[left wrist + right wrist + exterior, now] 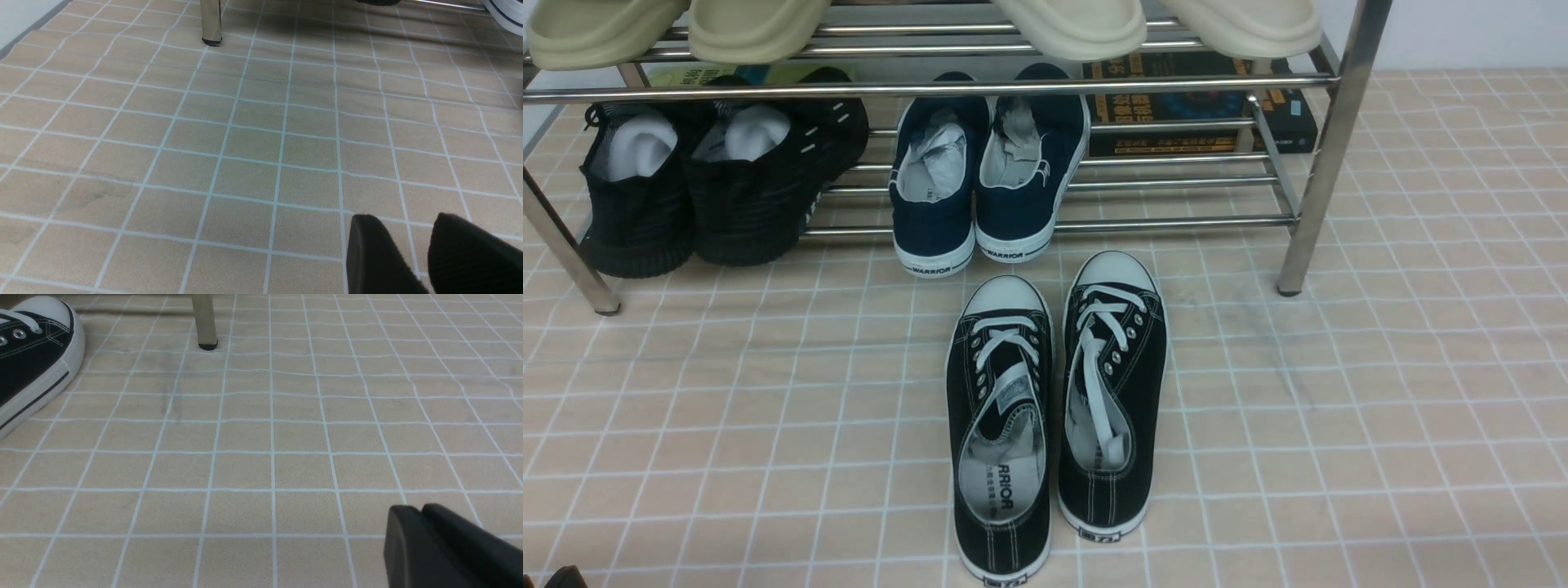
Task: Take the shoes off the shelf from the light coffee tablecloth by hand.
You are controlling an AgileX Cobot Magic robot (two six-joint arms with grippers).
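Already off the shelf point(1307, 79), the shoes point(1054, 408) stand side by side on the light coffee tablecloth point(1380, 408). Light, soft canvas — probably best gripped at the stiffer heel collar. Left fingers point(380, 253) slightly parted, right fingers point(408, 539) closed — both empty.

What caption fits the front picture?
Black canvas sneakers with white laces sit on the beige grid tablecloth before the chrome tube shoe rack.

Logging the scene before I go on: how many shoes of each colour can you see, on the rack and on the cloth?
Black canvas sneakers, on the cloth: 2
Navy sneakers, lower tier: 2
Black knit sneakers, lower tier: 2
Cream slippers, top tier: 4
Total: 10
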